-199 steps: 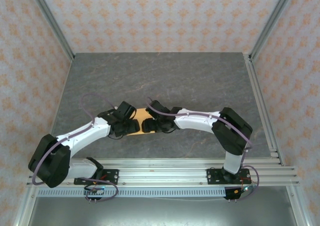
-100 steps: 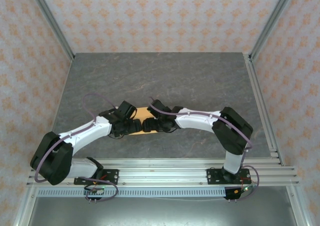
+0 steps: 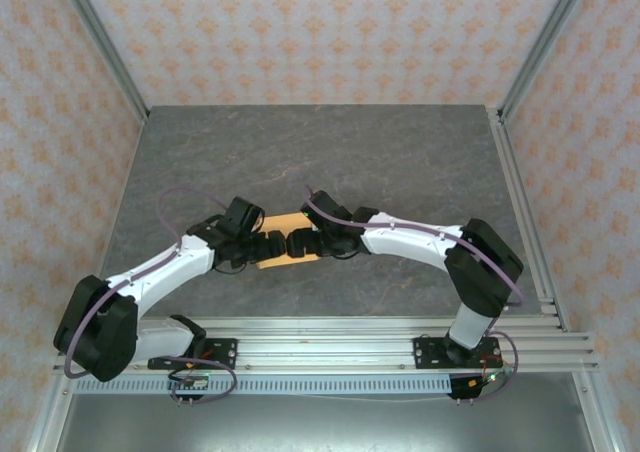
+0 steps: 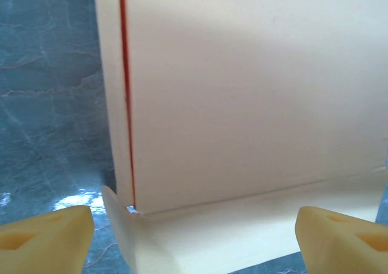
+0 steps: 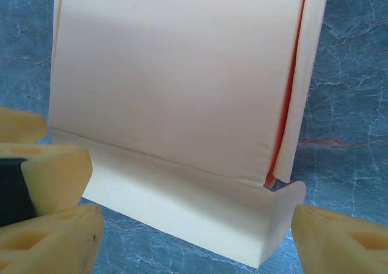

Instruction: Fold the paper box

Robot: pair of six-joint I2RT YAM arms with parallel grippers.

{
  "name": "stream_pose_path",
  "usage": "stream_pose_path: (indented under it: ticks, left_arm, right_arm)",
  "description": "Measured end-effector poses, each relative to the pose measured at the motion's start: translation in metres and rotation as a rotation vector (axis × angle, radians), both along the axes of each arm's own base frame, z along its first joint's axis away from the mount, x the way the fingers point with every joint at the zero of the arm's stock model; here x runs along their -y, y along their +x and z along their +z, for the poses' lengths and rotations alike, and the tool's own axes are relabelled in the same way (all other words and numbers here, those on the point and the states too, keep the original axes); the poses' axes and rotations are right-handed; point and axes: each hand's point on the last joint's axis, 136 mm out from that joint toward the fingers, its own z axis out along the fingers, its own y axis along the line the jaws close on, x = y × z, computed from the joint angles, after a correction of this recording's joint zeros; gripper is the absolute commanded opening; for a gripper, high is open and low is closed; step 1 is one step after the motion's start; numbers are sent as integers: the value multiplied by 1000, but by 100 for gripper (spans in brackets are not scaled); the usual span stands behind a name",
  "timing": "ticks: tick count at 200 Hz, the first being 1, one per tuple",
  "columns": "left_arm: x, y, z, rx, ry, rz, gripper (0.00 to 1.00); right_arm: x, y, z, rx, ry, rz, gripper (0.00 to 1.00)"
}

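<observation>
The paper box (image 3: 285,261) lies flat on the grey marbled bench (image 3: 330,162), near the middle of its near half and between the 2 arms, which reach in from either side. In the top view only slivers of tan card show around the black wrist heads. The left pincer (image 3: 275,244) and the right pincer (image 3: 300,244) meet over it, very close to each other.

In the left wrist view the box (image 4: 242,104) is a pale, plain panel with a thin orange line down its left crease and a narrow flap folded along the near edge. The left pincer (image 4: 194,237) stands open, its 2 yellow fingertips (image 4: 45,240) spread wide at the bottom corners of the view.

In the right wrist view the card (image 5: 176,80) has a rounded fold along its near edge and an orange seam down its right side. The right pincer (image 5: 194,237) is open too, its fingertips (image 5: 339,240) set far apart on either side of that fold, gripping nothing
</observation>
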Motion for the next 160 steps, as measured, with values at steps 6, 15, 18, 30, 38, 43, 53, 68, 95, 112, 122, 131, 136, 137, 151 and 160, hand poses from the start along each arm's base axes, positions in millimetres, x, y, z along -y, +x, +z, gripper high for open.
stream_pose_path:
  ticks: [6,15,18,30,38,43,53,68,95,112,122,131,136,137,151,160]
  left_arm:
    - [0,-1,-1,2,-4,-2,87]
    - [0,-3,-3,3,-6,-7,88]
    - [-1,-5,-4,4,-5,-11,88]
    - [-2,-8,-7,8,-3,-18,90]
    - [-3,-10,-9,9,-2,-20,90]
    - [-4,-10,-9,11,-3,-20,90]
    - [-4,-11,-11,15,-4,-20,90]
    - [-3,-10,-13,24,-9,-20,90]
    - [0,-6,-13,40,-25,-24,89]
    - [3,-4,-12,49,-38,-28,88]
    - [4,-3,-12,51,-42,-29,89]
    - [5,-2,-12,53,-46,-30,88]
    - [5,-2,-11,55,-47,-31,88]
    - [5,-2,-12,55,-48,-31,88]
    - [6,-1,-11,57,-50,-32,89]
    - [5,-2,-12,55,-48,-32,89]
  right_arm:
    - [1,1,0,-1,3,-3,82]
    - [2,2,-1,-3,6,-6,82]
    - [3,3,-1,-4,7,-7,82]
    - [6,2,-3,-14,10,-10,82]
    - [7,2,-5,-19,12,-10,82]
    - [8,2,-6,-23,13,-11,82]
    - [8,0,-8,-28,16,-7,82]
    - [7,-2,-9,-36,24,-1,81]
    - [2,-1,-6,-34,47,4,81]
    - [-1,-1,-4,-35,64,8,80]
    - [-2,-1,-3,-37,72,8,80]
    - [-3,-1,-3,-37,76,9,80]
    - [-4,-1,-3,-37,78,11,80]
    - [-4,-1,-3,-37,79,11,80]
    - [-5,-1,-4,-38,81,13,81]
    - [-5,-1,-5,-40,79,12,82]
